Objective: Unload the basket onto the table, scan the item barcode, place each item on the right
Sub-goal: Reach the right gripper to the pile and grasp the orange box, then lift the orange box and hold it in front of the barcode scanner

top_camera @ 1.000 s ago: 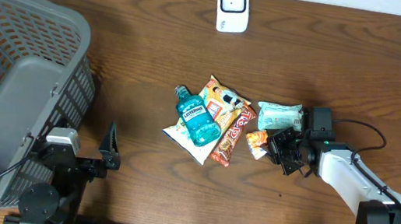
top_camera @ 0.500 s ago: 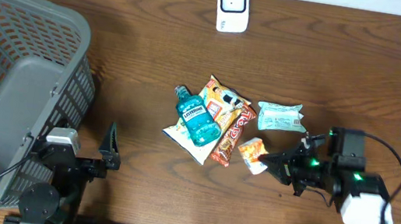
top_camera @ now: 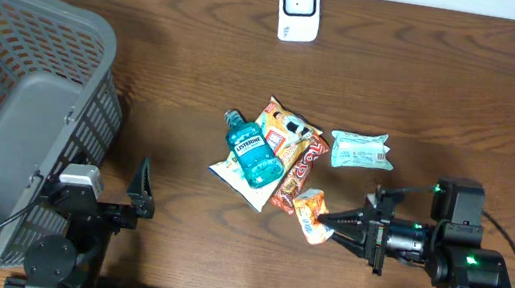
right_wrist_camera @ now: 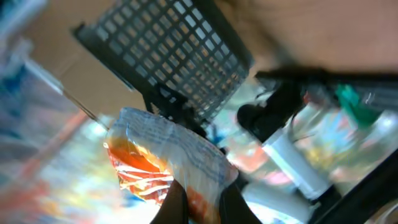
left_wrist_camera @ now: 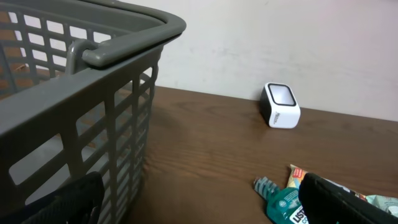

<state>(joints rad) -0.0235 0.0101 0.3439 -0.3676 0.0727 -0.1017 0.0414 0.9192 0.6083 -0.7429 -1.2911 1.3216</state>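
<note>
Orange snack packet [top_camera: 309, 215] swung leftward, pinched in right jaws

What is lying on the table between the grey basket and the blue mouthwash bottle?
Nothing; overhead, only bare tabletop separates basket and bottle.

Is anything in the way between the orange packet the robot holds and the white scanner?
Yes: the red candy bar and the orange-and-white snack bag lie flat between the orange packet and the white box-shaped scanner. Carried high, it would likely clear them.
</note>
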